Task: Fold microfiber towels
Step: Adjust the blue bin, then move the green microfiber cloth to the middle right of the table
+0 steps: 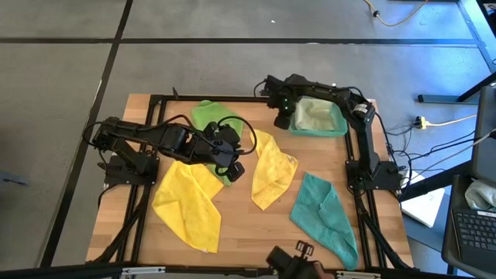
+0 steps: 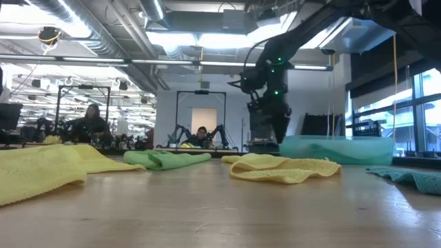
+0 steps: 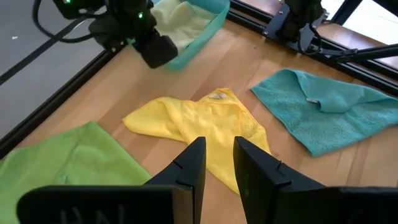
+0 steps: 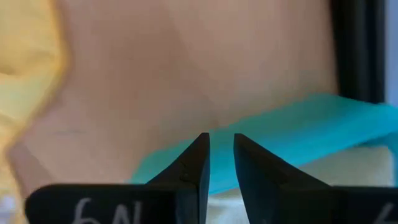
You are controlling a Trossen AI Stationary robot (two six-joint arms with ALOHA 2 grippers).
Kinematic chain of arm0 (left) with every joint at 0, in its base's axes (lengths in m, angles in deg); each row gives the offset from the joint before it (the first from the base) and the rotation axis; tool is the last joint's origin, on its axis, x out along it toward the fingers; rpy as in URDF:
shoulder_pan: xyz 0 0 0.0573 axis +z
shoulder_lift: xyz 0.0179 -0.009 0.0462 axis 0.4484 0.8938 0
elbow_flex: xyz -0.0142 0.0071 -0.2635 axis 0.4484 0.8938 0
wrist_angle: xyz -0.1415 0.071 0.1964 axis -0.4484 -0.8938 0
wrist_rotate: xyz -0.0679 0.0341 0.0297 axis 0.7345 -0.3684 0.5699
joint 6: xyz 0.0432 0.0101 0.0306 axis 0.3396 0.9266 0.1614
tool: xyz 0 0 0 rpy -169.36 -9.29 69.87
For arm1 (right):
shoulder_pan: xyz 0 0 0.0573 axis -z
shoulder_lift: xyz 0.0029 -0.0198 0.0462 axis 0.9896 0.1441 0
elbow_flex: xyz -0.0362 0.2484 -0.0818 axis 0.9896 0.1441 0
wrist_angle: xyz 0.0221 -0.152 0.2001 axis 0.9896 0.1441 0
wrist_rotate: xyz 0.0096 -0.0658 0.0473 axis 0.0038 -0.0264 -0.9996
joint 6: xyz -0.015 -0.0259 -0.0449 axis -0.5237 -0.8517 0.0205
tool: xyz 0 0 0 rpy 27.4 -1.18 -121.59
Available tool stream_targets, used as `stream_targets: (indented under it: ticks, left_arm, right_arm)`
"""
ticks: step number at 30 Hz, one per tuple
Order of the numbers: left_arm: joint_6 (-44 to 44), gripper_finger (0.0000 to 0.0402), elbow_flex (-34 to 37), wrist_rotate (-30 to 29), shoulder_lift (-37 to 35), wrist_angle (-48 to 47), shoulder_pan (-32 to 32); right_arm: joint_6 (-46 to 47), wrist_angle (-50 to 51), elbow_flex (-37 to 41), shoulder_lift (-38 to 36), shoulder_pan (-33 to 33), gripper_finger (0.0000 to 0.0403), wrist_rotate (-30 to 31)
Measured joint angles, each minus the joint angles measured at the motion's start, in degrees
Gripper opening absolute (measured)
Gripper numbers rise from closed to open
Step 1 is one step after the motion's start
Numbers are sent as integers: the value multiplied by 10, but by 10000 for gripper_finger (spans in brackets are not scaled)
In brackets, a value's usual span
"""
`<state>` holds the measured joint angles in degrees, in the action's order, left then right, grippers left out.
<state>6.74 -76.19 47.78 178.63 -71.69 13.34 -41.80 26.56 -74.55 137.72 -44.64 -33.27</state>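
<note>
From above, your left gripper (image 1: 232,164) hangs over the bright green towel (image 1: 208,115), between the two yellow towels (image 1: 188,203) (image 1: 273,168); the teal towel (image 1: 324,215) lies near the front right.

Your right gripper (image 1: 281,118) sits at the tray (image 1: 335,130) holding the pale olive towel (image 1: 314,114).

Low view — the right arm (image 2: 272,83) stands by the tray.

Both wrist views show the fingers (image 3: 189,165) (image 4: 193,163) slightly parted, holding nothing.
</note>
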Motion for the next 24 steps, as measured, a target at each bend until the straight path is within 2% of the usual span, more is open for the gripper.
stream_targets:
  ticks: [2,8,17,20,24]
  left_arm:
    - [4,73,0,0,0,-1,0]
    - [7,73,0,0,0,-5,0]
    - [19,73,0,0,0,-5,0]
    - [26,73,0,0,0,-10,5]
    - [17,73,0,0,0,-41,22]
  right_arm:
    - [-1,16,0,-1,14,76,11]
    - [1,39,-1,-4,45,76,-6]
    - [34,28,-17,-38,48,76,-67]
    - [40,42,-53,-44,49,76,-110]
    - [51,86,-114,-45,48,76,-205]
